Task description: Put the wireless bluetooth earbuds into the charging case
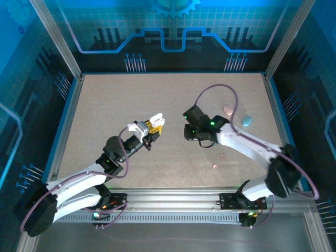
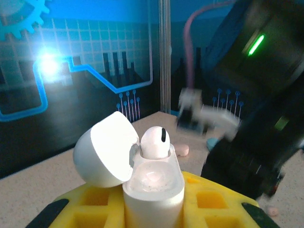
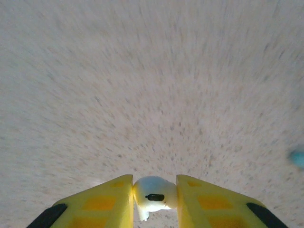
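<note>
Earbuds like these look very light, hard and glossy, so one would probably slip or pop out of a careless pinch. The rounded bulb seems the best place to hold, leaving the lower end free to drop into a socket.

On the left, the left gripper (image 1: pixel 151 127) is clamped tight on the white charging case (image 2: pixel 154 194). It holds the case upright between its yellow fingers (image 2: pixel 111 213), with the lid (image 2: pixel 104 149) swung open to the left. One seated earbud (image 2: pixel 156 141) stands in the far socket, and the near socket (image 2: pixel 153 176) looks empty.

To the right of the case, near it but apart, is the right gripper (image 3: pixel 153 190). Its jaws are drawn in on a second white earbud (image 3: pixel 154 197), pinched across the bulb with a small stub showing beneath. It hangs above the bare table (image 3: pixel 152 71).

Further right, towards the far side, a pink case (image 1: pixel 228 109) and a teal case (image 1: pixel 246 121) lie just beside each other. Nearer, a tiny pinkish bud (image 1: pixel 222 156) and a second pinkish bud (image 1: pixel 214 166) rest loose on the table. They are small enough that a grip slightly off centre could flick them away.
</note>
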You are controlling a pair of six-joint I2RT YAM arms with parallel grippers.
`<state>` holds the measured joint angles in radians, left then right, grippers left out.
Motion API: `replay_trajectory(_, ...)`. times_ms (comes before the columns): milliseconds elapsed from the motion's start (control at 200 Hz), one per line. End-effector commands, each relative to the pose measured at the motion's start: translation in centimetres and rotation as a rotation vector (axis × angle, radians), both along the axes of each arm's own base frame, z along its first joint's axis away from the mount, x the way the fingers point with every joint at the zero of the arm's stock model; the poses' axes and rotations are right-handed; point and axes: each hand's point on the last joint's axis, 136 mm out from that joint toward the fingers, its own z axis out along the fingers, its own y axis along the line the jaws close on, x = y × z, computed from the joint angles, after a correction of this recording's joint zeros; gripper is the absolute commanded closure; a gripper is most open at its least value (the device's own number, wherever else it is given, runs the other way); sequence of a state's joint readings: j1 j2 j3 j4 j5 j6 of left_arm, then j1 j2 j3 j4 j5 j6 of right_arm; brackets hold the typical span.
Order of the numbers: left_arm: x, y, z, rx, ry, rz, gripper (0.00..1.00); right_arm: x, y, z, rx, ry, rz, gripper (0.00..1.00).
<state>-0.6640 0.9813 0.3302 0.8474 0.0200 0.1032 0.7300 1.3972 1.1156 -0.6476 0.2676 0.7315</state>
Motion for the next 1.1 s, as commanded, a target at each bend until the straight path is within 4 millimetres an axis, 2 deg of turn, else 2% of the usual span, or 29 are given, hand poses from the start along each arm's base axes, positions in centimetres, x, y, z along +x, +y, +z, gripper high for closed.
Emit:
replay_trajectory(0,0.3,-1.2,3.0,-0.093,-0.033,-0.049,0.82,1.2,-1.5,5.3,0.018,-0.222,0.006,0.73)
replay_trajectory(190,1.3,-3.9,2.7,-0.138,-0.007,-0.095,0.83,0.4,-0.6,12.4,0.162,-0.418,0.092,0.73)
replay_trajectory(275,1.6,-5.2,2.6,-0.146,-0.010,-0.100,0.83,0.0,0.2,14.5,0.222,-0.467,0.130,0.73)
replay_trajectory(385,1.7,-6.8,2.7,-0.153,-0.031,-0.109,0.82,-0.5,1.4,16.0,0.278,-0.499,0.175,0.73)
replay_trajectory(665,1.8,-9.0,2.8,-0.169,-0.052,-0.113,0.82,-0.8,3.2,16.9,0.313,-0.520,0.235,0.72)
replay_trajectory(1096,2.0,-9.4,3.3,-0.203,-0.047,-0.091,0.81,-1.1,5.1,16.7,0.324,-0.517,0.313,0.72)
